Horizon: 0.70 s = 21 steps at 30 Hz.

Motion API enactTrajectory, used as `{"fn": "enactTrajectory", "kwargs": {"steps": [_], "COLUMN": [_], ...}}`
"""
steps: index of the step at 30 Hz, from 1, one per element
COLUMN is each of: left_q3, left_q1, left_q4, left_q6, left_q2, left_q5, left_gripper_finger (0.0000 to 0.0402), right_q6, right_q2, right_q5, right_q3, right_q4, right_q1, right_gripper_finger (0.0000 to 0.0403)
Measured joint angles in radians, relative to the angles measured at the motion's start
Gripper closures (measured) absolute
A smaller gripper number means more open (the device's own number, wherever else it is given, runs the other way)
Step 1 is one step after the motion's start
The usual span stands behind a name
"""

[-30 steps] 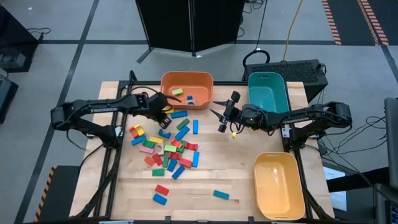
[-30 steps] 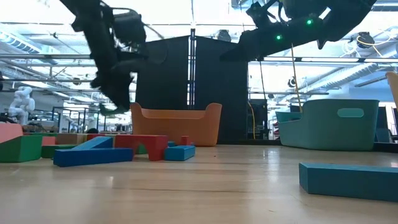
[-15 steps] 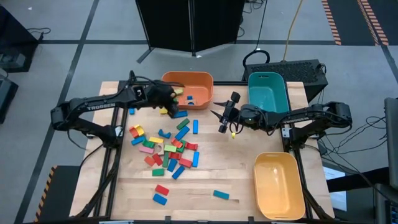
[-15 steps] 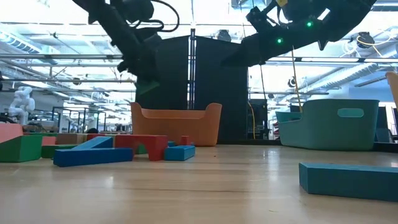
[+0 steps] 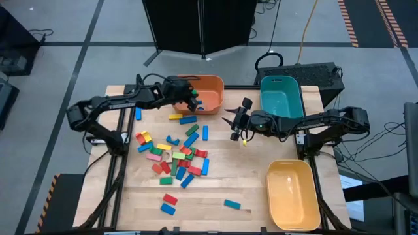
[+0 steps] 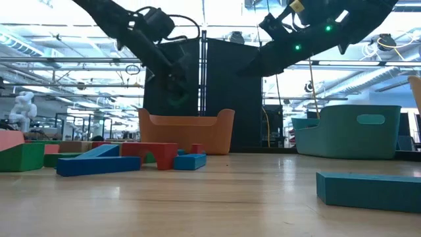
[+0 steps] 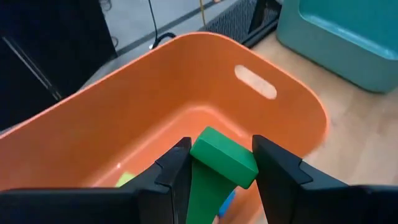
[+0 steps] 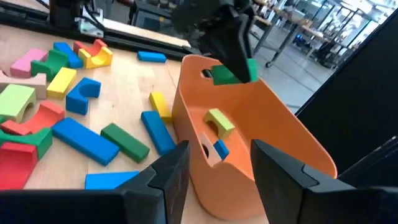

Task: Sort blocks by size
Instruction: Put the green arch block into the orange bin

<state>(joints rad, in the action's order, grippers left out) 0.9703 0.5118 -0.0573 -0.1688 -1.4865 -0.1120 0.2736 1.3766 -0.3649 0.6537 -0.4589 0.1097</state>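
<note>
A: Left gripper first. Fingers pinch a green block from both sides, one end sticking up clear of the tips.

B: Where does it hang?

A: Above the orange bin, over its open mouth, not touching floor or wall. High view puts the gripper at the bin's left rim; the right wrist view shows the same block in the air above the bin.

B: Anything inside?

A: A yellow-green block and a small blue one on the bin floor.

B: Right gripper?

A: Mid-bench, between the orange bin and the teal bin, raised off the bench. Fingers partly open, nothing between them.

B: The rest of the blocks?

A: Loose pile on the left half of the bench, below the orange bin: red, blue, green, yellow, pink, mixed lengths, some touching, some apart. A red and blue pair lies near the front edge, a lone teal-blue block further right. A yellow bin sits at the front right corner.
</note>
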Motion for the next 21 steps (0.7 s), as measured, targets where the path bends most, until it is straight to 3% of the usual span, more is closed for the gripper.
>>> {"fn": "enactTrajectory", "kwargs": {"steps": [5, 16, 21], "left_q3": [0.000, -0.001, -0.001], "left_q1": [0.014, 0.046, 0.044], "left_q4": [0.104, 0.156, 0.157], "left_q6": [0.001, -0.001, -0.006], "left_q2": [-0.073, -0.208, -0.212], "left_q5": [0.003, 0.003, -0.019], "left_gripper_finger": [0.0262, 0.0262, 0.0233], "right_q6": [-0.011, -0.064, -0.072], "right_q2": [0.000, 0.000, 0.000], "right_q5": [0.000, -0.001, -0.001], "right_q3": [0.000, 0.000, 0.000], "right_q4": [0.028, 0.036, 0.043], "right_q1": [0.000, 0.000, 0.000], "right_gripper_finger": [0.0245, 0.0245, 0.0245]}}
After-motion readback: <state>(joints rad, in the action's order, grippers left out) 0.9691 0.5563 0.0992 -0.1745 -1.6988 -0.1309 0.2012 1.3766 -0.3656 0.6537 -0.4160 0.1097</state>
